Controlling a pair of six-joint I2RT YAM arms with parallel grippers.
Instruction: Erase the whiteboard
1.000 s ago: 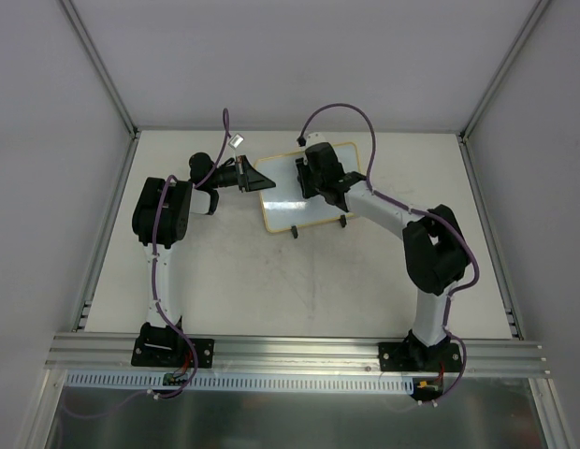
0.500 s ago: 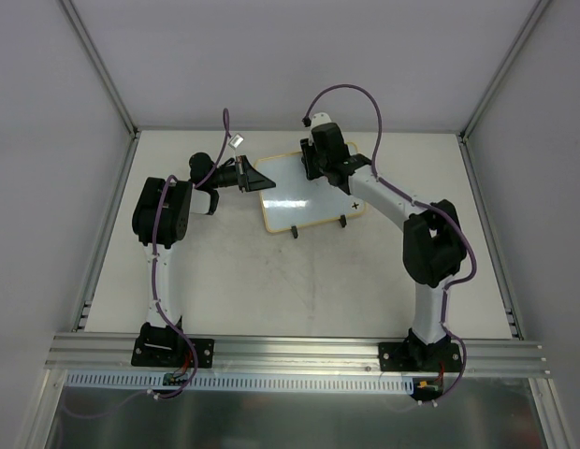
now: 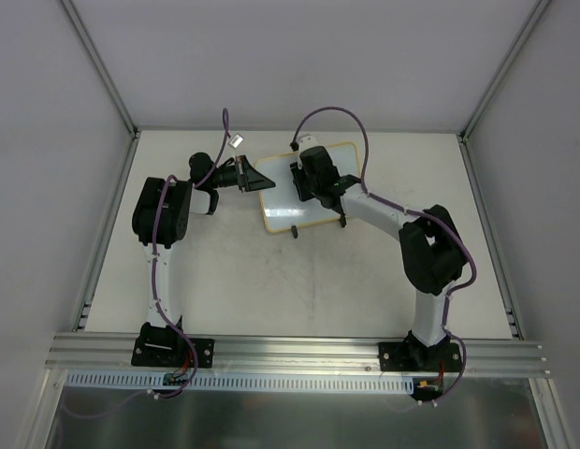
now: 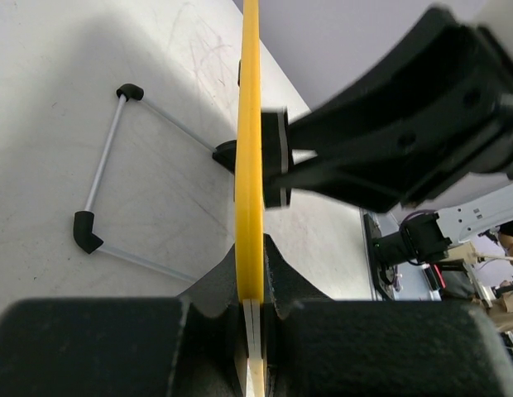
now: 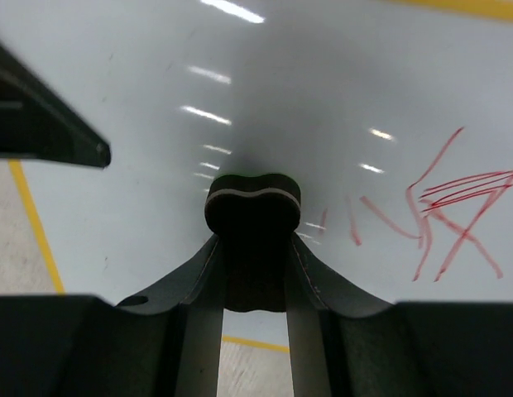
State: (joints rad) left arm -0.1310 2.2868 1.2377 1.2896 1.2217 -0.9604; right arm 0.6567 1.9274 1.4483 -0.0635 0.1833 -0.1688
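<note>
Both jaws clenched, L on whiteboard (image 3: 282, 201) rim, R on eraser (image 5: 253, 201), prob. touching board face.

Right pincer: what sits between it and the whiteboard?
The eraser, clamped in the right pincer, sits against the whiteboard; the right wrist view shows it.

Glossy whiteboard (image 5: 323, 74) ahead of the right gripper (image 5: 254, 244) is mirroring light streaks; matt eraser (image 5: 254, 198) between its fingers (image 5: 194, 289) is showing a pale layer; matt table (image 4: 74, 66) beside the left gripper (image 4: 252, 285) is looking scuffed.
</note>
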